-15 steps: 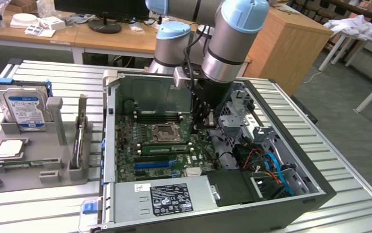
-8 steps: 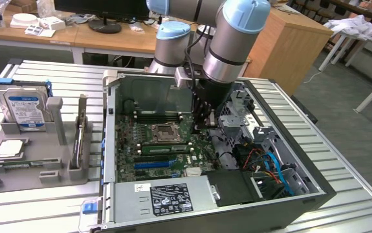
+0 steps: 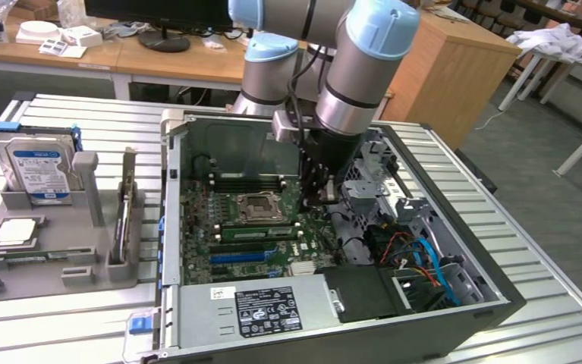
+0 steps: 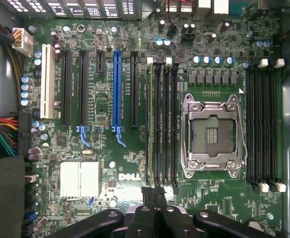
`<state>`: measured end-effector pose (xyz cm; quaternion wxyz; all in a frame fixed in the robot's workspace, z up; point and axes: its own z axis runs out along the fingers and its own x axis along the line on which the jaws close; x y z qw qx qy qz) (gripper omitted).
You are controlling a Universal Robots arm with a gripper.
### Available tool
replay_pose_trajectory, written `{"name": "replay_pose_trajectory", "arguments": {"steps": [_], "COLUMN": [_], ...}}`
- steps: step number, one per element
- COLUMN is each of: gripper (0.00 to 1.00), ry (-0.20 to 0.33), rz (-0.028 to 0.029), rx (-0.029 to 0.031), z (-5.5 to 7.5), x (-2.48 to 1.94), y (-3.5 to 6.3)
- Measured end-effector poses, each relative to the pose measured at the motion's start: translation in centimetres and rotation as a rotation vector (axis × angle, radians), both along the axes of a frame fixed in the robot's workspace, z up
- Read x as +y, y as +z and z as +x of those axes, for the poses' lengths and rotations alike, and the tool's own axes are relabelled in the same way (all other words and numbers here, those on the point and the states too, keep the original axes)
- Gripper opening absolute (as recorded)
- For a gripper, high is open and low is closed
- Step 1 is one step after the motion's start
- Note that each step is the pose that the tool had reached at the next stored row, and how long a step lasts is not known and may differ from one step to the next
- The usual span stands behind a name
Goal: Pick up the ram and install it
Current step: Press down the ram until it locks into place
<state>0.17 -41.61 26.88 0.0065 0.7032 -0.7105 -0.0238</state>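
Ram point(image 3: 255, 232) is sitting, as far as I can judge from where I'm standing, in one of the black memory slots just beside the CPU socket point(image 3: 258, 205). It is showing as a long green strip lying along the slot, inside the open computer case point(image 3: 493, 296). I cannot tell whether it is seated fully or only resting there.

The gripper point(image 3: 321, 199) is hanging down inside the case, close over the motherboard point(image 4: 105, 163) at the end of that run of slots. Its fingers are pressed together with no gap between them. In the wrist view the gripper point(image 4: 154, 191) is pointing at the end of the slot bank next to the socket point(image 4: 213, 134), and nothing is showing between its tips, so I am taking it as carrying nothing.

Off to the exterior view's left, the hard drive point(image 3: 36, 171) is standing upright in the grey parts tray point(image 3: 58, 250), well apart from the arm.

I'm reckoning the stick is very light, stiff and thin, and rather fragile. It looks like a bare board with small chips on its faces and a contact edge along the bottom. The safest hold is looking like a pinch across the flat faces near the top edge at mid-length. That keeps off the contact edge and keeps the stick upright and in line with the slot, so it is not being twisted or bent.
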Motion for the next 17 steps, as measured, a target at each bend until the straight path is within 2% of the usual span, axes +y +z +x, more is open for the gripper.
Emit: {"name": "replay_pose_trajectory", "arguments": {"steps": [13,17], "gripper": [0.11,0.11], "ry": [0.0,0.0], "rz": [0.0005,0.0003], "rx": [0.0,0.0001], "z": [0.0,0.0], "x": [0.0,0.0], "y": [-1.05,-1.1]}}
